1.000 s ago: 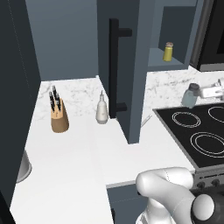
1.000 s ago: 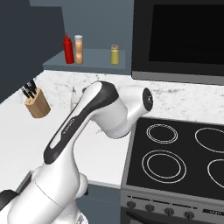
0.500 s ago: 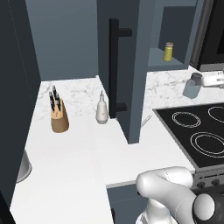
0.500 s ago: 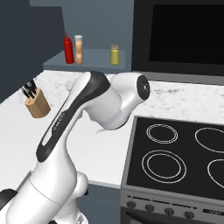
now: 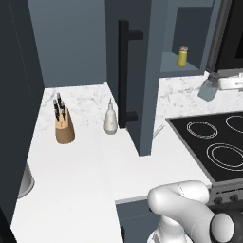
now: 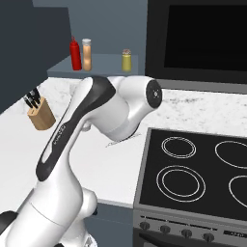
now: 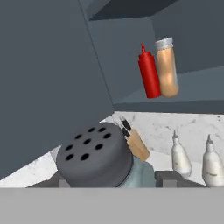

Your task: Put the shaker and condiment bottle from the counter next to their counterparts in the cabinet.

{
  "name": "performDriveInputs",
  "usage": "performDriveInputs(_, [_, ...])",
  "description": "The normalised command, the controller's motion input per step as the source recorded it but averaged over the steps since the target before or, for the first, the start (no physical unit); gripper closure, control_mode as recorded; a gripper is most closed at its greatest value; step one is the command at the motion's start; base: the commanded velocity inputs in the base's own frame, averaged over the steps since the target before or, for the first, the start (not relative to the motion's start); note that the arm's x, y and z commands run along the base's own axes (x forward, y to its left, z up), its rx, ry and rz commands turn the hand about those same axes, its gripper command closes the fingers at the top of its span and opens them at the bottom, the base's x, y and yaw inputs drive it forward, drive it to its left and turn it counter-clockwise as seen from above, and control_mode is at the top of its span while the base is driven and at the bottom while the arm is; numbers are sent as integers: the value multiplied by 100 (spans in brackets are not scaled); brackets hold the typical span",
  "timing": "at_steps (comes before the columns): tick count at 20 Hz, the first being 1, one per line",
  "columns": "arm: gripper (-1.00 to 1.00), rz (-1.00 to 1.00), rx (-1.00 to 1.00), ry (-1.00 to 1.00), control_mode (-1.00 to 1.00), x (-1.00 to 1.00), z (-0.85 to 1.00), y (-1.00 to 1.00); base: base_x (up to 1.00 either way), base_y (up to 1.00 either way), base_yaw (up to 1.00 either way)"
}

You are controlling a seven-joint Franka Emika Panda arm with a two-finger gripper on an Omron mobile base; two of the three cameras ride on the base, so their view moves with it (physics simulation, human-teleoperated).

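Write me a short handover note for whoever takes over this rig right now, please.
End effector: shut on the shaker, held in the air above the counter, near the open cabinet.
Done: condiment bottle stands on the cabinet shelf beside a red bottle.
Left: set the shaker next to the yellow jar further along that shelf, then release.

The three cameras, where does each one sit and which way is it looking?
Left base view: behind the arm on its left, looking down over the counter; the arm's white base shows lower right.
Right base view: behind on the right, facing the stove; the arm rises lower left.
Hand view: on the hand, looking past the shaker toward the cabinet.
Both base views share the knife block and yellow jar.
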Motion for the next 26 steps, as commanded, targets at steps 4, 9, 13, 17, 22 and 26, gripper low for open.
performDriveInputs(4, [100, -10, -1, -10, -100, 0, 33, 6, 0, 0, 0])
performDriveInputs(9, [100, -11, -3, -5, -100, 0, 24, 7, 0, 0, 0])
performDriveInputs(13, [100, -10, -3, -3, -100, 0, 16, 7, 0, 0, 0])
performDriveInputs(17, [100, -8, 0, 0, -100, 4, 2, 2, 0, 0, 0])
performDriveInputs(22, [100, -10, 0, 0, -100, 14, 5, 0, 0, 0, 0])
performDriveInputs(26, [100, -13, 0, 0, -100, 20, 13, 0, 0, 0, 0])
